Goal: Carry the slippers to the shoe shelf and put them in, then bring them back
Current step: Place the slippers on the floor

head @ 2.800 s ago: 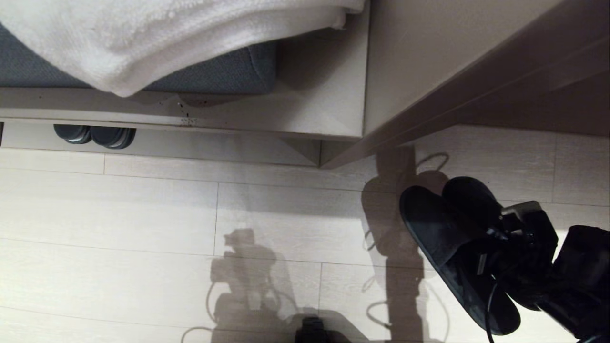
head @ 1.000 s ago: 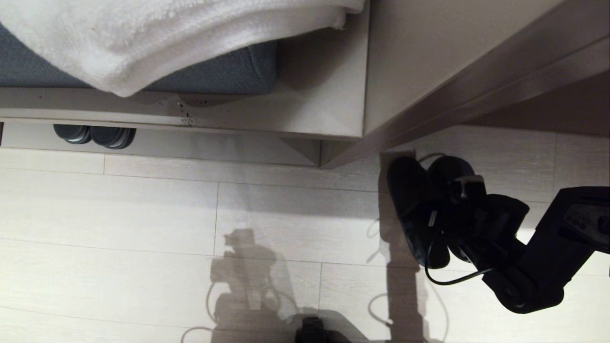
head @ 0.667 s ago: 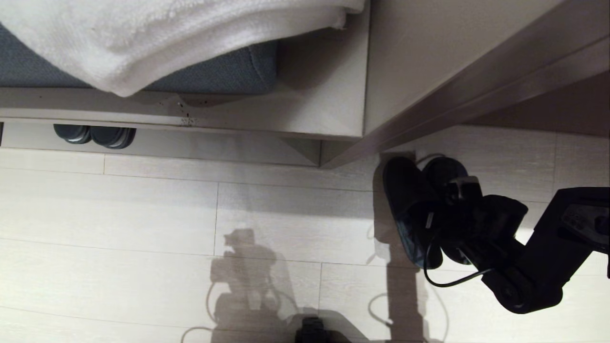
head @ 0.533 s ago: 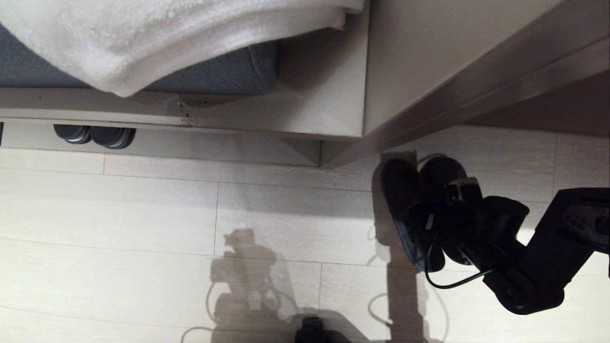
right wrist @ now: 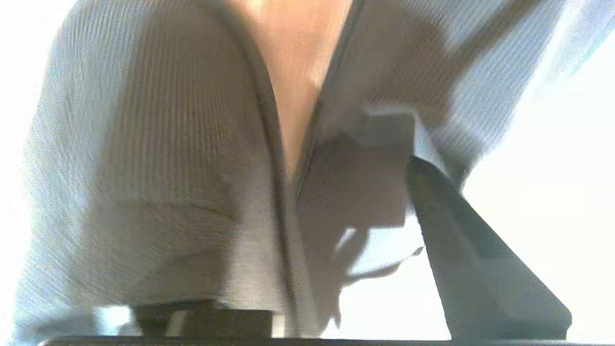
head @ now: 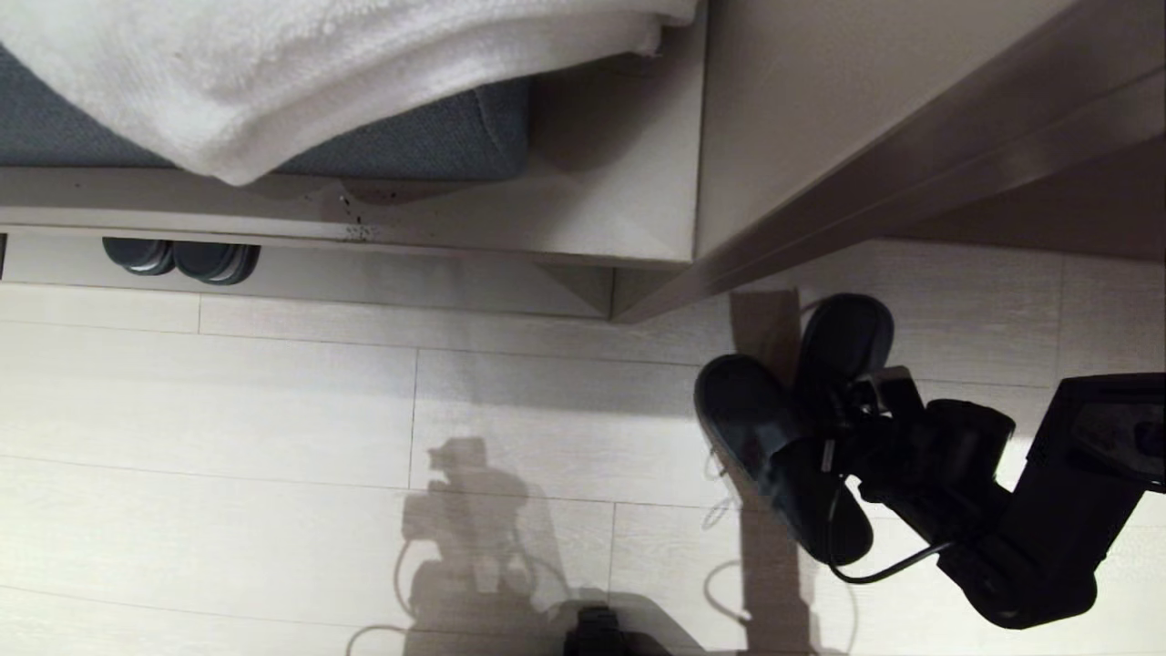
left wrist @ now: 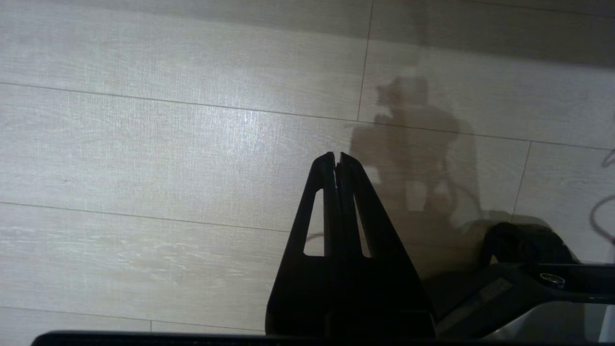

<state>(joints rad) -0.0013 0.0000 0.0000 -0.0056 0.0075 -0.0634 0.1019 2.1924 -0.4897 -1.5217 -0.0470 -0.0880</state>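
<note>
Since a second ago the slippers (head: 783, 437) have come apart: then they were pressed together as one upright bundle in the right claw (head: 843, 415), and now the left one has swung outward and lies flat on the pale plank floor (head: 301, 410), its toe pointing toward the robot's left, while the other slipper points toward the furniture, nearly upright in the head view. Their heel ends cross just under the claw, which has come down. That right claw stands released over the pair; in the right wrist view one dark finger (right wrist: 475, 269) shows spread away from the ribbed grey-blue footbeds (right wrist: 158, 182), which fill most of that view, blurred. Whether a fingertip touches a slipper I cannot tell.

Both slippers lie on the floor just in front of the corner where the beige wood unit (head: 820, 128) meets the floor, well apart from the shoe shelf (head: 410, 278), the low recess to the left. At the front edge of that recess sits a second dark pair of rounded shoes (head: 180, 258). Above it lie a grey cushion (head: 401, 137) and a white towel (head: 273, 64).

Clenched, fingers pressed together, the left claw (left wrist: 336, 158) hangs parked over bare floor.
</note>
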